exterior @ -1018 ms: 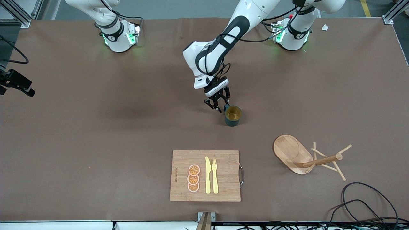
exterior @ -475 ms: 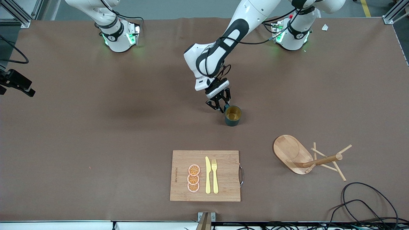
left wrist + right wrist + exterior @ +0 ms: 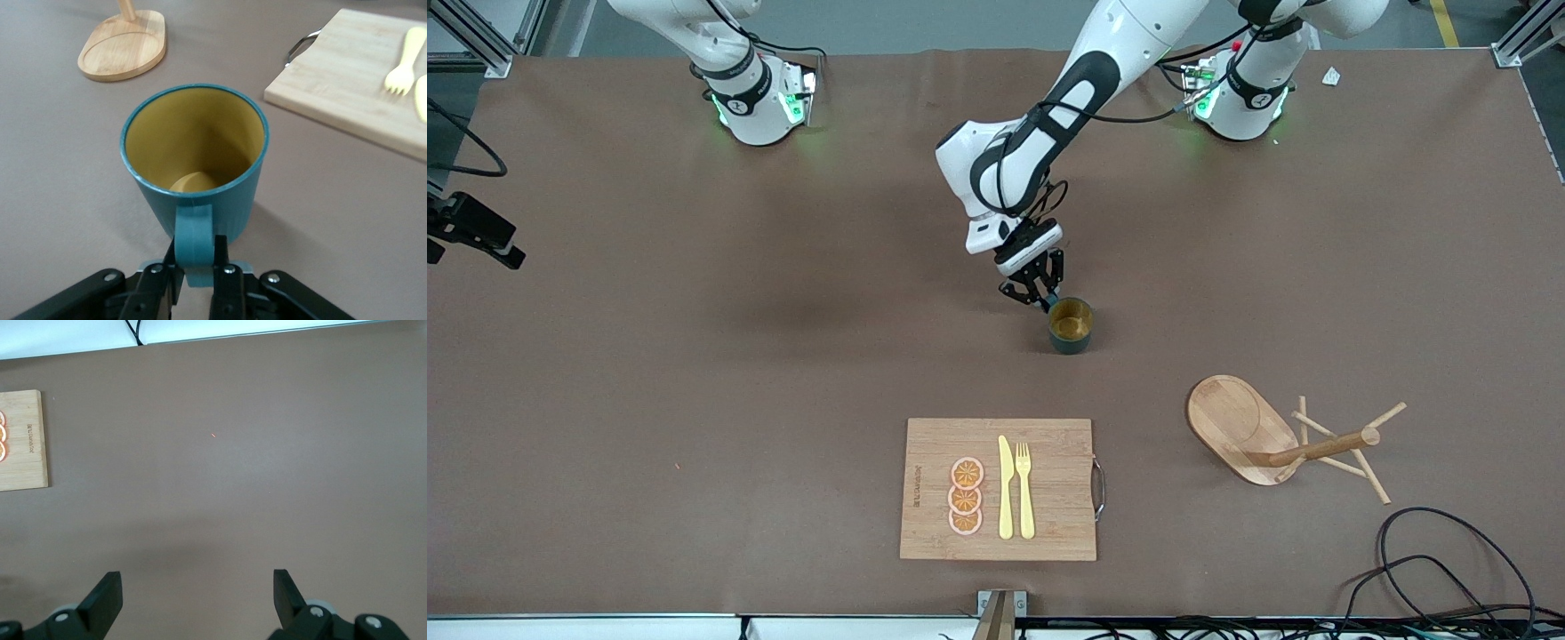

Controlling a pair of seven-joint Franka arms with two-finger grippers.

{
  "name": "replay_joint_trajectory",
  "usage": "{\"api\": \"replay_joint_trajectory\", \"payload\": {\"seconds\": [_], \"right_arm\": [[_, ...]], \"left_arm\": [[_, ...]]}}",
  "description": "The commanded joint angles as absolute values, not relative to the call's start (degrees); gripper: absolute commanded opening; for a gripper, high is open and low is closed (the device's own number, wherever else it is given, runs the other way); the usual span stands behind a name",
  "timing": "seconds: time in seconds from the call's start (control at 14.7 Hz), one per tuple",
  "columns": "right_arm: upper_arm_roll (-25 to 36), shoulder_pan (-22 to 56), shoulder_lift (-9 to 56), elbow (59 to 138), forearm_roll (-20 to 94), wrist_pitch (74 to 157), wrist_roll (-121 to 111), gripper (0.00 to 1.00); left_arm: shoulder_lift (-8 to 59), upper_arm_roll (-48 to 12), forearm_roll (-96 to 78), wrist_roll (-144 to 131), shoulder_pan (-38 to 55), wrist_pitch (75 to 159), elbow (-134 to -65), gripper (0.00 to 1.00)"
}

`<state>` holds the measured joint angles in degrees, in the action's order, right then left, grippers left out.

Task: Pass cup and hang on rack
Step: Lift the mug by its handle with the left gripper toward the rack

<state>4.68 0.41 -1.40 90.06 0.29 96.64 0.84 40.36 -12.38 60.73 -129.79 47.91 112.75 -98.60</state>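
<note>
At mid-table, left gripper [image 3: 195,277] fingers clamp the upright teal, yellow-lined cup [image 3: 195,159] handle; right gripper [image 3: 197,595] fingers apart.

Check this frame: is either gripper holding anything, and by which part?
The left gripper is shut on the loop handle of the dark teal smooth-sided cup, which stands upright on the table. The right gripper is open, holding nothing.

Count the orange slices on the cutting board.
3, in a short column on the cutting board, beside the knife: farthest, middle, nearest the camera. None appears hidden.
</note>
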Motion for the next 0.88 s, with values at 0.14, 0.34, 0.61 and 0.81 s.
{"api": "replay_joint_trajectory", "payload": {"seconds": [0.14,0.34,0.61,0.81], "right_arm": [[3.96,-0.79,-2.29,90.88,-0.09,96.59,-0.26,1.0],[3.96,-0.79,-2.29,90.88,-0.09,96.5,-0.26,1.0],[3.96,-0.79,-2.29,90.88,-0.09,96.5,-0.26,1.0],[3.96,-0.79,-2.29,90.88,-0.09,96.5,-0.26,1.0]], "left_arm": [[39.82,-12.39,51.81,-122.36,45.1,112.32,-89.07,0.0],[37.27,-12.39,39.59,-114.72,41.5,112.32,-82.46,0.0],[30.95,-13.09,25.97,-108.66,34.38,113.03,-81.56,0.0],[26.03,-13.01,11.47,-99.7,27.53,113.12,-81.56,0.0]]}}
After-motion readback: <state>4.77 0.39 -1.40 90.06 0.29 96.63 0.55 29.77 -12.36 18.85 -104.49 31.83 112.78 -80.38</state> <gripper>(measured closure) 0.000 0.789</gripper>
